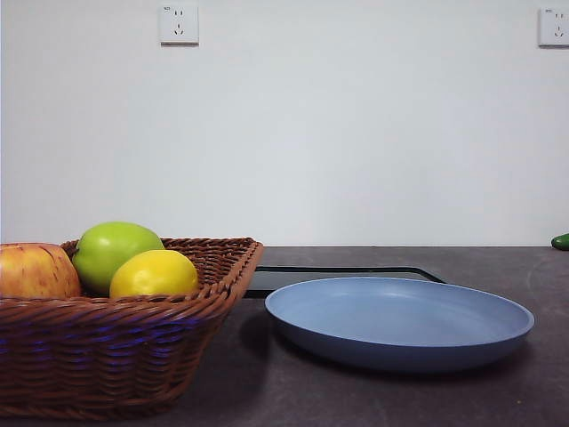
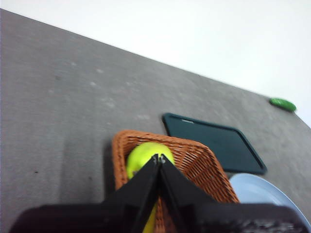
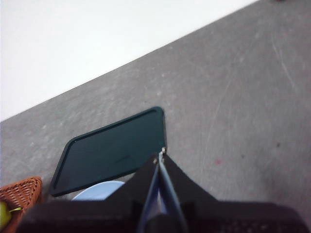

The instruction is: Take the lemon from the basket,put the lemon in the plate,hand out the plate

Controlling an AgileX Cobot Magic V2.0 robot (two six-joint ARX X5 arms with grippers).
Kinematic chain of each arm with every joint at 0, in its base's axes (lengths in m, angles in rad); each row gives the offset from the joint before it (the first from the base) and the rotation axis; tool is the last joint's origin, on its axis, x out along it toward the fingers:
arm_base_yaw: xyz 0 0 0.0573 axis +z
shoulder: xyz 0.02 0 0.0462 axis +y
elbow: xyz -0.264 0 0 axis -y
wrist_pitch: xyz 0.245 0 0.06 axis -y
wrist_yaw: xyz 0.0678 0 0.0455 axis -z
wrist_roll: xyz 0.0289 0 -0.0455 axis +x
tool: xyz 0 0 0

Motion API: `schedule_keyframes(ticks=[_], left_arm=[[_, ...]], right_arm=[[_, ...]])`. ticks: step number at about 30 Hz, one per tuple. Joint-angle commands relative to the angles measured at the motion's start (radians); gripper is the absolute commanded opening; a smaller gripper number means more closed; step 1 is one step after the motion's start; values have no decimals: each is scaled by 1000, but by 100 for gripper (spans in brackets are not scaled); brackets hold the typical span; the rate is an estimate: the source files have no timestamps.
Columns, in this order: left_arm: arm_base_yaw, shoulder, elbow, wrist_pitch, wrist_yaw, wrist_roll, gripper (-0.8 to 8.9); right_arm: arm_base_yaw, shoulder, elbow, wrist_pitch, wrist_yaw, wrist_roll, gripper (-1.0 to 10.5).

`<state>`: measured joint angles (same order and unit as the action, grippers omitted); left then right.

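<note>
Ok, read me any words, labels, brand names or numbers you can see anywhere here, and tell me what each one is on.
Nothing can be read.
Left wall socket: a tiny dark mark at its top corner, too small to read.
Right wall socket: no legible marking.
Basket, lemon, two apples, plate, black tray: no text or labels visible in any view.

Lab-style robot test bench, not a lived-in room.

Bare white wall with two wall sockets high up, plain dark grey tabletop, no furniture or clutter. Props staged like a demo: wicker basket of fruit, blue plate, flat black tray. Both wrist cams look over black jaws at the same bench.
</note>
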<state>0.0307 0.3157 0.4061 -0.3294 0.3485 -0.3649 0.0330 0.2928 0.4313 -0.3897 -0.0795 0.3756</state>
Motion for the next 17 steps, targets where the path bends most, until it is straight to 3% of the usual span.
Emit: schedule_keyframes(ticks=[1,7,12,14,17], left_arm=[[3,92,86,-35,27,69,6],[1,286,271,-148,92,158,6],[-7,441,415,-267,179,222,6],[-22,494,467,-309,176,255,6],[-57,578,560,-385,175,294,6]], right_arm=[[1,82,91,-32,-1,-89,5],[1,280,277,-188,-6,-187,5],[1,450,392,-297,-88,-271,6],[1,515,420,-328,-138,-301,6],[1,641,441,-357,-277,-306,22]])
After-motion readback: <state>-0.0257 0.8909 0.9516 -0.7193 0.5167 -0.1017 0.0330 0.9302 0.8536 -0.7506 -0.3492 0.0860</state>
